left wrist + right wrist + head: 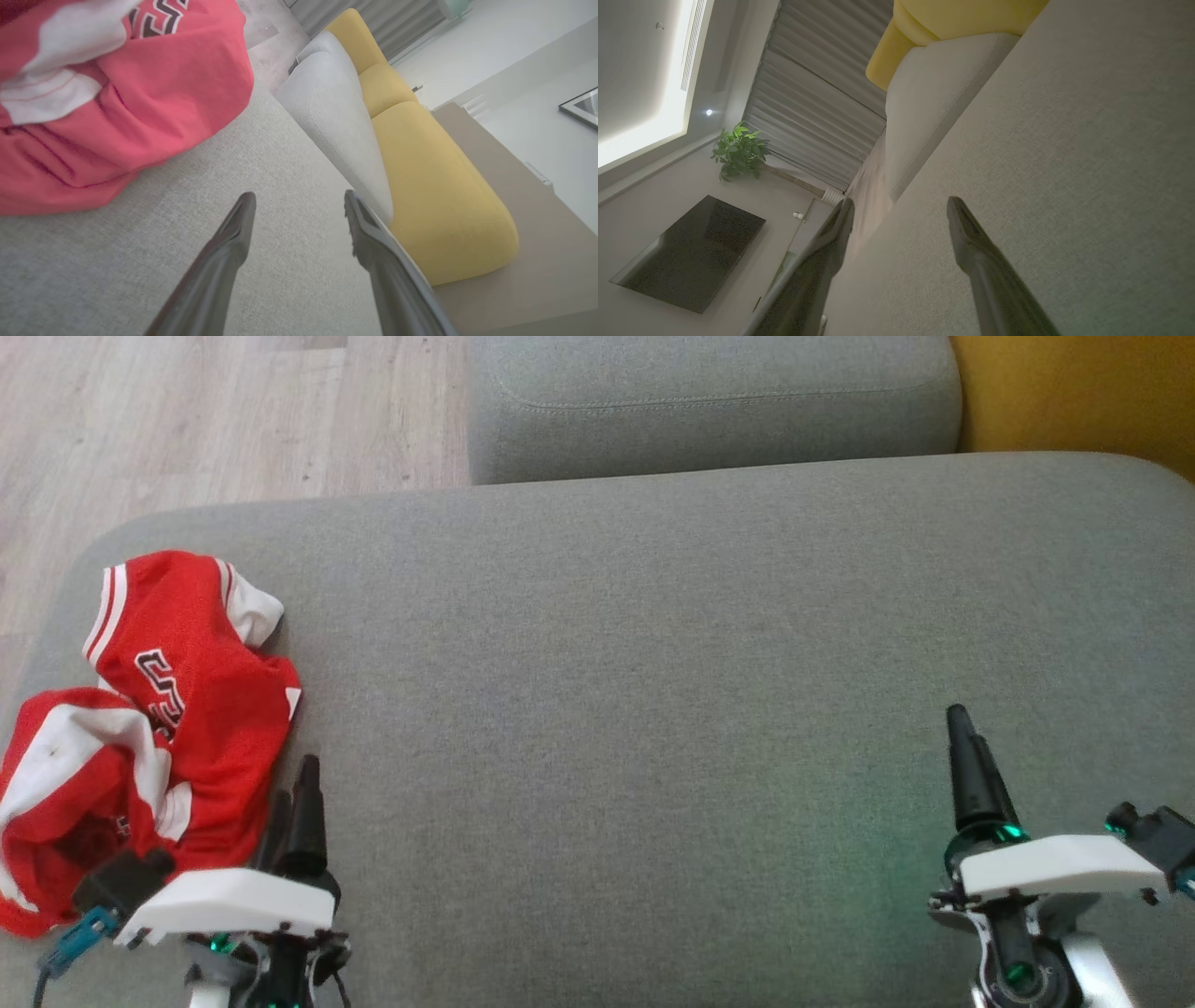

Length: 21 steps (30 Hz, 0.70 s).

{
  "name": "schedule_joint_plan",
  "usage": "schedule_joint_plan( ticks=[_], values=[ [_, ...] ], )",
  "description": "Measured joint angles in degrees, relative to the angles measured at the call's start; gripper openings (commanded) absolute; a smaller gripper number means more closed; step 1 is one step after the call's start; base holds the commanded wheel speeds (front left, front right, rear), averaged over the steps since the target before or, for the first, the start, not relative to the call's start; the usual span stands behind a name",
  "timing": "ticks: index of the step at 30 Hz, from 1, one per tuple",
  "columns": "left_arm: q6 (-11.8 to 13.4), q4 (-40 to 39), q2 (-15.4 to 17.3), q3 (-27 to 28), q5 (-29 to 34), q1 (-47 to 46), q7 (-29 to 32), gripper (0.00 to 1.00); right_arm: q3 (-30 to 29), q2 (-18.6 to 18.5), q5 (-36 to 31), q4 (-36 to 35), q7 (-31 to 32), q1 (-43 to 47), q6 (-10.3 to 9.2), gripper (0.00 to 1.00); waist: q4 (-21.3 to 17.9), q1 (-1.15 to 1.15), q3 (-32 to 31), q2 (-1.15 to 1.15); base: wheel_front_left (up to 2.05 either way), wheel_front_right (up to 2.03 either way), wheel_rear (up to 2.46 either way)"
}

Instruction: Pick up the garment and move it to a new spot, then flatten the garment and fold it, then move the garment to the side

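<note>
Red-and-white garment (159, 709) lies crumpled at the cushion's (653, 663) left end, long axis running near-to-far, just ahead and left of our left gripper (297, 784), jaws wide and empty; our right gripper (963, 728), equally wide, sits well apart.

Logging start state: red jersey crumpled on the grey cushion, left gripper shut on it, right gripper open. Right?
No: the left gripper is open and holds nothing, with the red jersey lying beside it, as the left wrist view shows. Rest stands.
</note>
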Motion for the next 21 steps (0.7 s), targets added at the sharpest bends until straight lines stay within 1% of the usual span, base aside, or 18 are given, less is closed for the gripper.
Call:
schedule_joint_plan(
  ticks=[3, 6, 14, 21],
  values=[
    [0.8, 0.0, 0.3, -0.9, 3.5, 0.0, -0.6, 1.00, 0.9, -0.1, -2.9, 0.0, -0.4, 0.0, 0.00, 1.00, 0.0, 0.00, 0.0, 0.00, 0.00, 0.00, 0.00],
    [2.1, 0.0, 0.7, -2.0, 6.7, -0.1, -0.8, 1.00, 1.1, -0.3, -5.9, 0.0, -0.9, 0.0, 0.00, 1.00, -0.1, 0.00, -0.1, 0.00, 0.00, 0.00, 0.00],
    [4.1, -0.6, 1.5, -3.7, 12.0, -0.5, -2.2, 1.00, 0.1, 0.0, -15.0, 0.2, -2.3, 0.0, 0.00, 1.00, 0.0, 0.00, -0.1, 0.00, 0.00, 0.00, 0.00],
    [5.5, -0.8, 1.8, -5.3, 16.3, -1.2, -3.4, 1.00, 1.0, 0.4, -20.6, 1.2, -3.4, -0.2, 0.00, 1.00, 0.0, 0.00, -0.3, 0.00, 0.00, 0.00, 0.00]
  ],
)
